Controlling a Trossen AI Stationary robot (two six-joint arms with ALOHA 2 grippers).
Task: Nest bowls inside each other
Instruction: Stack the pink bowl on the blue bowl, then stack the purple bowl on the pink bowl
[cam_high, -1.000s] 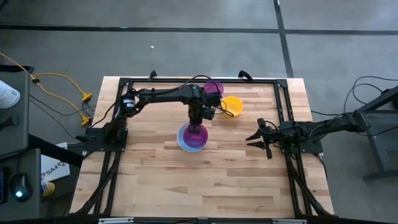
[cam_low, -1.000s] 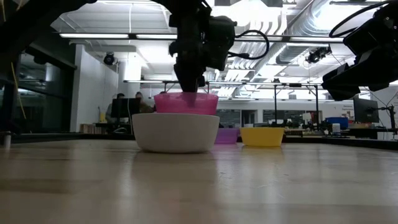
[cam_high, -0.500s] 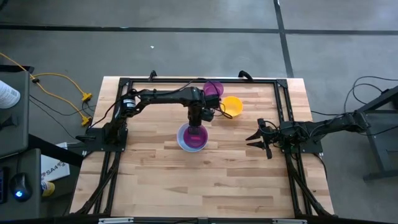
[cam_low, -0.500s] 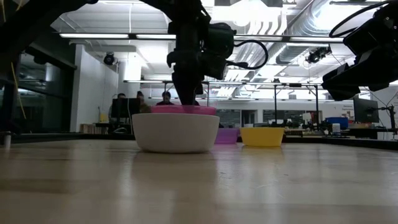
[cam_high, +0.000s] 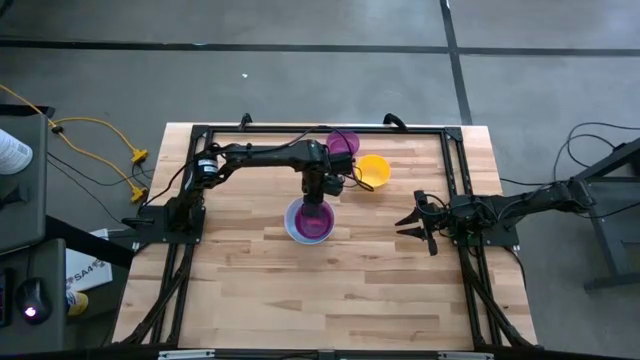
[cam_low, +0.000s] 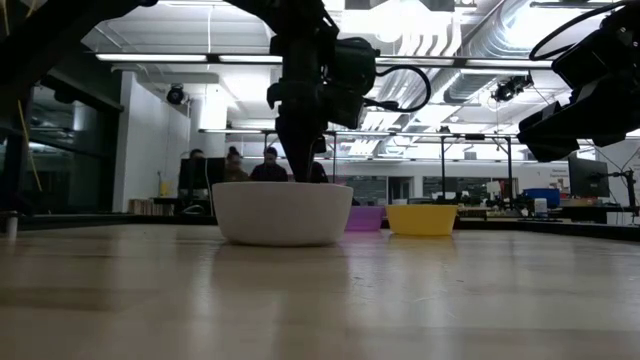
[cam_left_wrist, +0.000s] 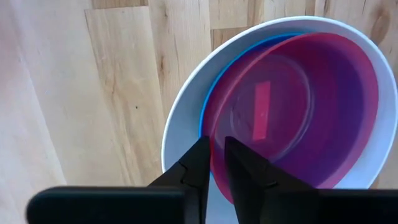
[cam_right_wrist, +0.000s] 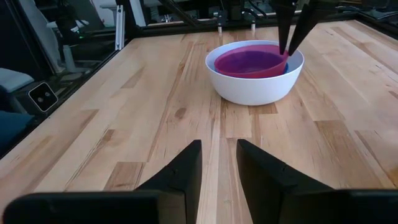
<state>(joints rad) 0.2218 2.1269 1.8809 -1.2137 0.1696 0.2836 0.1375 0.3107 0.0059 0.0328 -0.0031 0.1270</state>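
Note:
The white bowl (cam_high: 291, 226) stands at the table's middle. A blue bowl, of which only the rim (cam_left_wrist: 247, 50) shows, and a red bowl (cam_left_wrist: 298, 106) sit inside it, the red one tilted (cam_right_wrist: 249, 62). My left gripper (cam_left_wrist: 217, 158) points down over the stack's far rim, open by a narrow gap. A purple bowl (cam_high: 343, 142) and a yellow bowl (cam_high: 374, 170) stand on the table behind. My right gripper (cam_high: 415, 222) waits open near the right edge. My left gripper comes from above with one finger (cam_left_wrist: 244, 168) inside the red bowl and the other (cam_left_wrist: 198, 163) outside its rim (cam_left_wrist: 209, 140). Whether either finger touches the rim, I cannot tell. The red bowl rests tilted in the blue bowl.
Black frame rails (cam_high: 300, 129) run along the table's far, left and right sides. People sit at desks in the room behind (cam_low: 235, 168). Bare wood lies between the stack and the near edge (cam_high: 320, 300).
The red bowl has gone down into the white bowl. A second ago it stood well above the white rim in the low view, then only its rim showed, and now it is hidden below that rim. My left gripper went down a little with it.

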